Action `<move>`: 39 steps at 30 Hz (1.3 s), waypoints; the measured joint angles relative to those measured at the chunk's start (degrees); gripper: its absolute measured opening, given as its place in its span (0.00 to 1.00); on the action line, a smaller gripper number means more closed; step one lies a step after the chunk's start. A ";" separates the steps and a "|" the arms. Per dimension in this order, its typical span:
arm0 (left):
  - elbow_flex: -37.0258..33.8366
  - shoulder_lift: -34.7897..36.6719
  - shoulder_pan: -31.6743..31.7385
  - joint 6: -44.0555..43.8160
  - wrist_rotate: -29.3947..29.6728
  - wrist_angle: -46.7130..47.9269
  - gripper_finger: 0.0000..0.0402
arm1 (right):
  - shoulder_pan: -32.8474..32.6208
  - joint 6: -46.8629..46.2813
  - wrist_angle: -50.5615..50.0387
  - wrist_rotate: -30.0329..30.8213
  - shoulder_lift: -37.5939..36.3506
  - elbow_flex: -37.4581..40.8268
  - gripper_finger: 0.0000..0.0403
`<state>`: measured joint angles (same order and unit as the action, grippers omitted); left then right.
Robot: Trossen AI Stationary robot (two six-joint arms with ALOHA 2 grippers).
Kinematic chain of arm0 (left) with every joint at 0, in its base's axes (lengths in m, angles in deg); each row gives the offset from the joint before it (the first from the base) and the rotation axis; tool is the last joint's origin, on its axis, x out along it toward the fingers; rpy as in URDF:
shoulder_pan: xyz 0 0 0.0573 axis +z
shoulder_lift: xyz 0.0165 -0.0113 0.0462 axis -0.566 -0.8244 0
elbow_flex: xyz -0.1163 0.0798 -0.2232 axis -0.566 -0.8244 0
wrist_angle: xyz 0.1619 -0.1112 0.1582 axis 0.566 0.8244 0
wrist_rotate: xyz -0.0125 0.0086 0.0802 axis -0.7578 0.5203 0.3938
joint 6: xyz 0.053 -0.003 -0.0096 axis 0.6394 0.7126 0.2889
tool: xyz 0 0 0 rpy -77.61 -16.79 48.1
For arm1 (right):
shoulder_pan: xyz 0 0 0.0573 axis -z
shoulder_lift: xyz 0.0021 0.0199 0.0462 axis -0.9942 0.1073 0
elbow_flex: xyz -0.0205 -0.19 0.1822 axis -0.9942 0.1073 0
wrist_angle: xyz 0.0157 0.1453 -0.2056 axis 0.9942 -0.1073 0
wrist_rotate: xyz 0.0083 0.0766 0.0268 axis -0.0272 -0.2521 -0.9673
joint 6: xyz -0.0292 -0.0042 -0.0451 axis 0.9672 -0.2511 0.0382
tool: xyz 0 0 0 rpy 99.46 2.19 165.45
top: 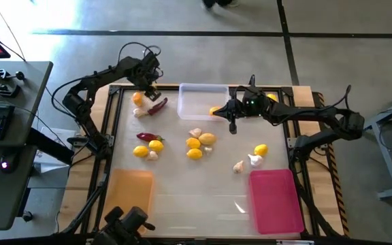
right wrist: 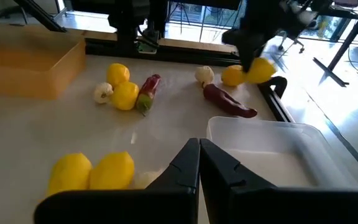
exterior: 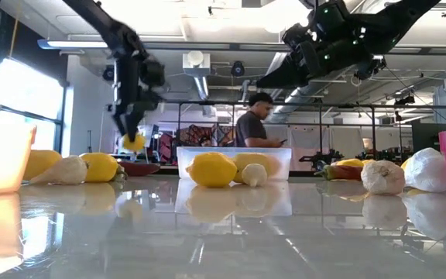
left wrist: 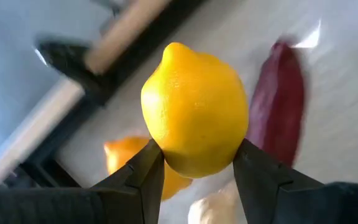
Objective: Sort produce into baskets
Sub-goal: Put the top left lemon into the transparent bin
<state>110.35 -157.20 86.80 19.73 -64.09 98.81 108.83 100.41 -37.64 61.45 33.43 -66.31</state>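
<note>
So nearest the front edge of the table (top: 203, 197) you've got the orange tray (top: 131, 188) at the left corner and the pink tray (top: 275, 200) at the right corner, both looking empty, so sorting has barely started I'd say.

Mid-table there's a scatter of loose produce: a few lemons (top: 194, 143), a couple of garlic bulbs (top: 254, 160) and a chili (top: 146, 136) toward the left edge.

Further back, the clear tray (top: 199, 101) sits against the far edge. The right gripper (top: 233, 126) hangs just beside its right end with its fingers pressed together, holding nothing, probably just waiting.

The action is at the far left corner: the left gripper (left wrist: 197, 167) has its fingers clamped on a lemon (left wrist: 194, 118), lifted clear of the table above another chili (left wrist: 277, 102), an orange fruit (left wrist: 124, 155) and a garlic bulb. It's pinched near one end by the fingertips, with most of it sticking out beyond them.
</note>
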 joint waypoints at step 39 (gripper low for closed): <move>29.36 -23.63 -29.15 18.16 -1.60 -2.76 0.36 | 0.04 -0.47 -4.24 13.73 -22.64 12.52 0.00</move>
<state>139.71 -180.82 57.65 37.89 -65.69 96.06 108.88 99.94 -41.88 75.18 10.79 -53.79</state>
